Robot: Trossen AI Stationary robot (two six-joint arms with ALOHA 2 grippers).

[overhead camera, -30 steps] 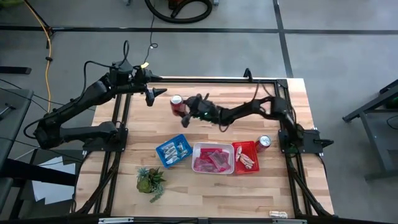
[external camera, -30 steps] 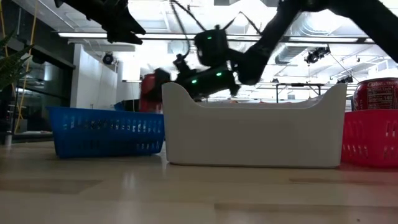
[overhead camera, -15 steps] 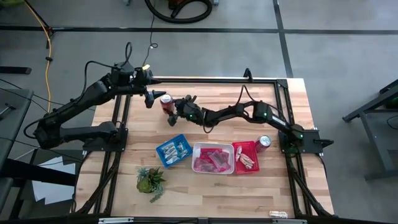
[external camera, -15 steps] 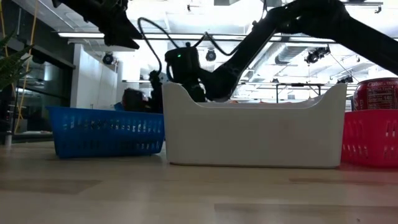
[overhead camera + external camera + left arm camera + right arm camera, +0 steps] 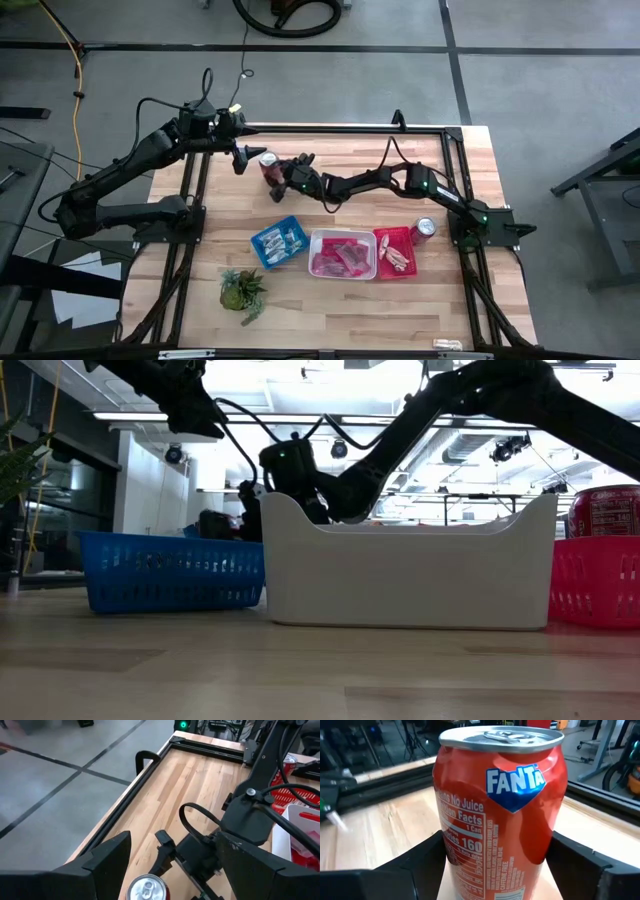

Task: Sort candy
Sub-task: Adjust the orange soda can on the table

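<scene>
A red Fanta soda can [image 5: 268, 163] stands upright near the table's far left, shut between the fingers of my right gripper [image 5: 277, 174]. My left gripper [image 5: 250, 153] is open just to the can's left. In the left wrist view its fingers stand wide on either side of the can's top [image 5: 146, 888] without touching it. The candy lies in three trays at mid-table: blue-and-white bars in the blue tray [image 5: 262, 250], pink packets in the white tray [image 5: 343, 275] and pale packets in the red tray [image 5: 381, 240]. My right gripper holds the can by the lower half of its side wall [image 5: 470, 870], pinched between the two fingers [image 5: 417, 867], one on each side. The fingers come level from the table's right. The can is upright; whether its base rests on the table cannot be seen.
A second red can [image 5: 424, 229] stands right of the red tray. A small green plant [image 5: 242, 290] sits near the front left. Black frame rails [image 5: 345, 129] run along the table's far and side edges. Bare wood lies in front of the trays.
My right gripper carried the can toward the table's left and down, ending beside my left gripper. In the last half second it has barely moved.
</scene>
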